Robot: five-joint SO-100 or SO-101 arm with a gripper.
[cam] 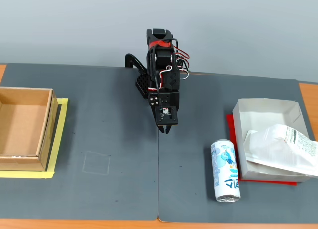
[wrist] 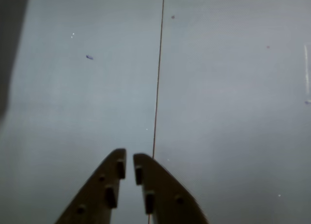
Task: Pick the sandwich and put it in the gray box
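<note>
Starting at the left edge of the mat, we are seeing a brown cardboard box sitting on yellow tape, likely marking its fixed spot. Moving to the middle, we are watching our arm folded back near the far edge, its gripper pointing down above the mat's seam; in the wrist view the gripper is nearly pressed together, holding nothing. Further right, a drink can is lying on its side just beside the gray box, which is resting on a red sheet at the right edge. The sandwich is lying inside that box, overhanging its right wall, so we are judging the task essentially finished.
</note>
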